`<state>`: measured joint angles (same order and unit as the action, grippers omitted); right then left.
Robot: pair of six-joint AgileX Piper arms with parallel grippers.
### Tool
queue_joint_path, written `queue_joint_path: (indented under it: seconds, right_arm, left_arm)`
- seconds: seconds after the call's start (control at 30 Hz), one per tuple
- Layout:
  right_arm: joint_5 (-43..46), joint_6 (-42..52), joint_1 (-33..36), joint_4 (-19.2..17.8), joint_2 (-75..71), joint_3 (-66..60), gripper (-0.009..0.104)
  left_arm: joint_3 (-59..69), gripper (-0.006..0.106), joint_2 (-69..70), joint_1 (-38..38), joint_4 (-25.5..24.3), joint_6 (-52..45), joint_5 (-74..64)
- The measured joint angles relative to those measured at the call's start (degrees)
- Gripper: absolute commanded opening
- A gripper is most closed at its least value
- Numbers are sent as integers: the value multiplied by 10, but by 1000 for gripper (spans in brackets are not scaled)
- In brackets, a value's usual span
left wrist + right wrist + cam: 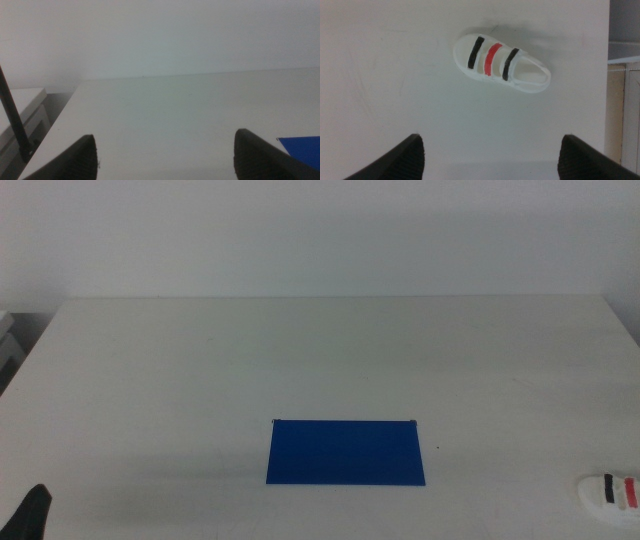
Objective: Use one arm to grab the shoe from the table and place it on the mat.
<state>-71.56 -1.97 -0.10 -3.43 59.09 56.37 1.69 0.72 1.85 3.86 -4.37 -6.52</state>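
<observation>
The white shoe (610, 492) with black and red straps lies on its sole on the white table (300, 350), near the front right corner and half cut off by the picture's edge. The blue mat (346, 451) lies flat at the front middle, with nothing on it. My right gripper (492, 162) is open and hangs above the shoe (500, 62), apart from it; this arm does not show in the middle view. My left gripper (167, 165) is open and empty at the front left, where one dark tip (35, 515) shows. A corner of the mat (302, 147) shows in the left wrist view.
The table's right edge (607, 100) runs close to the shoe's heel. A white cabinet (20, 115) stands off the table's left side, with a black cable (15, 125) in front of it. A white wall stands behind the table.
</observation>
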Motion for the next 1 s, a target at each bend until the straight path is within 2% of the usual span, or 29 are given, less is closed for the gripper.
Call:
queue_joint_path:
  seconds: [0.2, 0.3, 0.5, 0.77, 0.87, 1.0]
  right_arm:
    - [1, 9, 0, 1, 5, 0, 92]
    - [8, 44, 0, 1, 8, 0, 92]
    - [10, 235, -9, 5, 35, 0, 92]
    - [16, 566, -57, 45, 99, 0, 92]
    - [22, 628, -84, 65, 127, 0, 92]
    - [25, 649, -112, 66, 162, 0, 92]
  left_arm:
    - [0, 94, 0, 0, 0, 0, 0]
    - [0, 94, 0, 0, 0, 0, 0]
    - [0, 94, 0, 0, 0, 0, 0]
    - [0, 94, 0, 0, 0, 0, 0]
    - [0, 94, 0, 0, 0, 0, 0]
    - [0, 94, 0, 0, 0, 0, 0]
